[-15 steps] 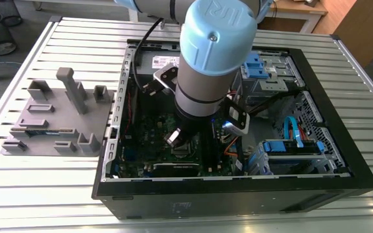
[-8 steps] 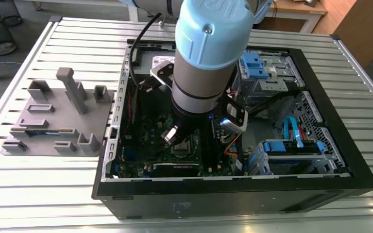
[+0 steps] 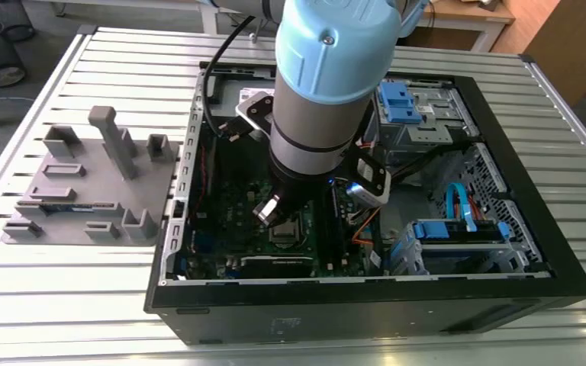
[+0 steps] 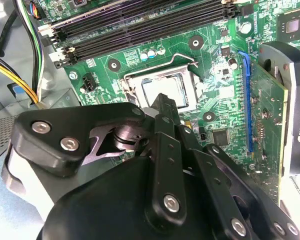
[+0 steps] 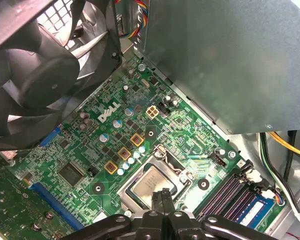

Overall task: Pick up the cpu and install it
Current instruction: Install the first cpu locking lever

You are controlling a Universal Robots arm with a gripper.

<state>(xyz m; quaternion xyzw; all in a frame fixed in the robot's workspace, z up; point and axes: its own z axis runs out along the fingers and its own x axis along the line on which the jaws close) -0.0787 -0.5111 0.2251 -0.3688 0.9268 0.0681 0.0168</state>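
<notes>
Over the seated cpu [image 5: 151, 184] hangs the pincer [image 5: 163, 194]

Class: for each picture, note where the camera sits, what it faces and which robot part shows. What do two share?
Exterior view: off the arm, high, looking down into the open computer case; the arm shows.
First wrist view: on the arm, looking past the gripper at the motherboard and the cpu on it.
Second wrist view: on the arm, facing the same cpu over the gripper's black linkage.
Both wrist views share the gripper tip and cpu.
</notes>
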